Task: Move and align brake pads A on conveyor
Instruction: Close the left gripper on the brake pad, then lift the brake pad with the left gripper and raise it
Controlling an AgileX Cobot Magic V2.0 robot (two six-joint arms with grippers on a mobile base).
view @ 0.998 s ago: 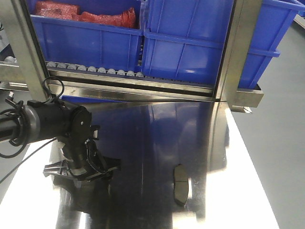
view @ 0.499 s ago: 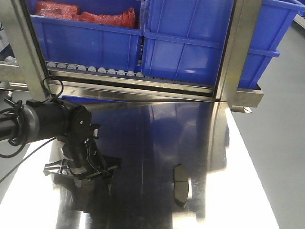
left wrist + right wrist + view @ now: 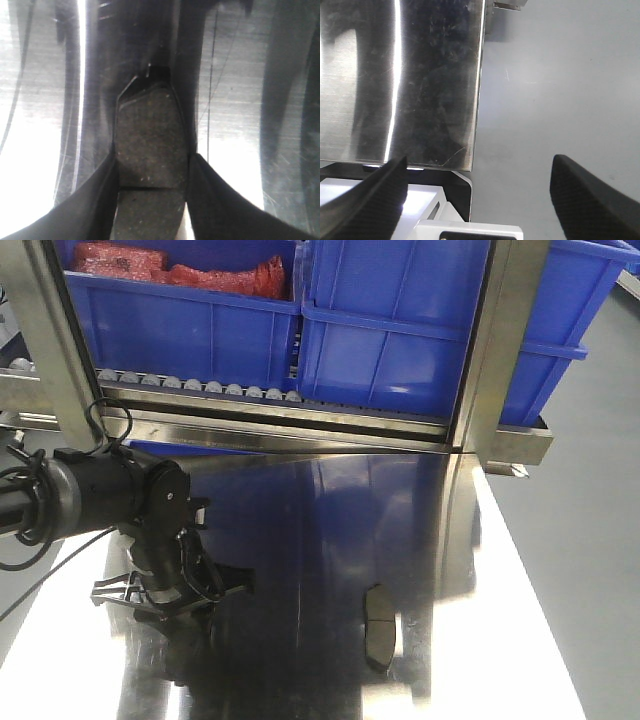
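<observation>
One brake pad A (image 3: pixel 378 626), dark grey and oblong, lies flat on the shiny steel tabletop (image 3: pixel 330 510) right of centre. My left gripper (image 3: pixel 170 602) hangs low over the table's left part. In the left wrist view it (image 3: pixel 151 160) is shut on another brake pad (image 3: pixel 150 130); both black fingers press the pad's long sides and its cross groove shows between them. My right gripper (image 3: pixel 479 161) stands wide open with nothing in it, above the table's right edge and the grey floor. The conveyor is out of view.
Blue bins (image 3: pixel 400 330) sit on a steel rack behind the table, one holding red bags (image 3: pixel 180 270). A row of small grey rollers (image 3: pixel 200 386) runs under them. A steel post (image 3: pixel 495 350) stands at the back right. Grey floor (image 3: pixel 590 570) lies right of the table.
My left gripper has shifted slightly and closed on the pad. The pad lying on the table has not moved.
</observation>
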